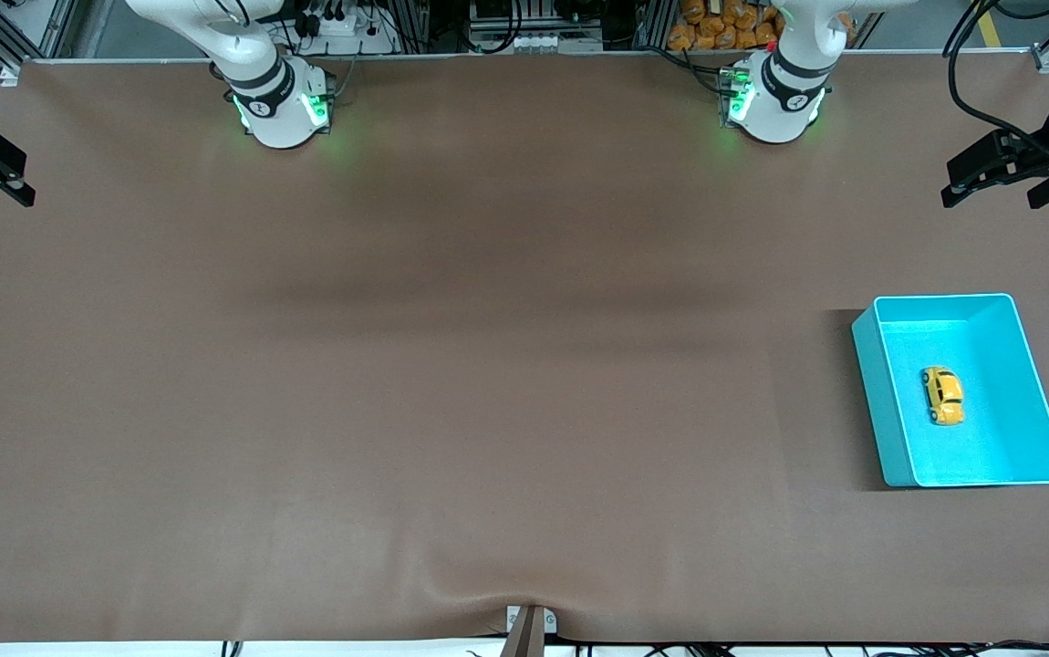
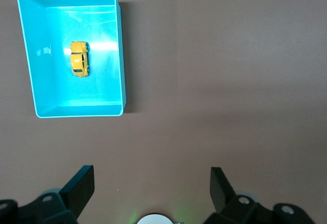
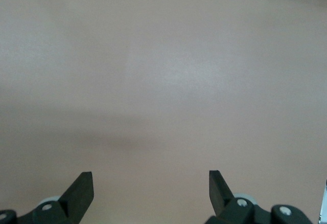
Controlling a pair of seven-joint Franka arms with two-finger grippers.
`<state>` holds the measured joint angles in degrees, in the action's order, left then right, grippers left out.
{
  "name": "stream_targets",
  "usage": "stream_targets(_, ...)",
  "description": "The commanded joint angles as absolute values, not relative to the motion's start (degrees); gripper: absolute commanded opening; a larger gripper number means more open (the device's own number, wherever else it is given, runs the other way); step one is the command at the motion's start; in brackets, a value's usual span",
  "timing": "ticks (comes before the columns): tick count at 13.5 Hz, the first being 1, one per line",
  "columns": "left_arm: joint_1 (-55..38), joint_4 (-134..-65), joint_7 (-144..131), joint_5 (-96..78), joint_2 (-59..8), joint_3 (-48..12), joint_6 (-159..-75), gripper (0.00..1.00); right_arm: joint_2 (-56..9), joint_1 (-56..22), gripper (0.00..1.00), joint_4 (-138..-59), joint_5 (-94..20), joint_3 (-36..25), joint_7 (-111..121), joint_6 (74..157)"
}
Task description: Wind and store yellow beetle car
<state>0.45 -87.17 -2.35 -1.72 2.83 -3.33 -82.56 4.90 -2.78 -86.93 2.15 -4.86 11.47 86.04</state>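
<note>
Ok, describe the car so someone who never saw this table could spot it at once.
On the brown table, look toward the left arm's end for the turquoise bin, the only container there. The car lies alone on the bin's floor, on its wheels, near the middle. It is tiny, glossy yellow and rounded, touching no wall.

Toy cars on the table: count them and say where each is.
1. The yellow beetle car lies inside the turquoise bin, toward the left arm's end of the table. No other shows.
</note>
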Motion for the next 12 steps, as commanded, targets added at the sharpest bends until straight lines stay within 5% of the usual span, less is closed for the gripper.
stream_targets(1, 0.35, -86.4, -2.72, -2.64, 2.99, -3.08, -80.95, 1.0, 4.31, -2.2, 1.0, -85.52, 2.37, -4.4, 10.99, 85.08)
stream_targets(12, 0.35, -86.57, -2.55, -0.18, 2.99, -4.57, -81.91, 1.0, 4.22, -2.46, 1.0, -85.78, 2.29, -4.31, 10.99, 84.46)
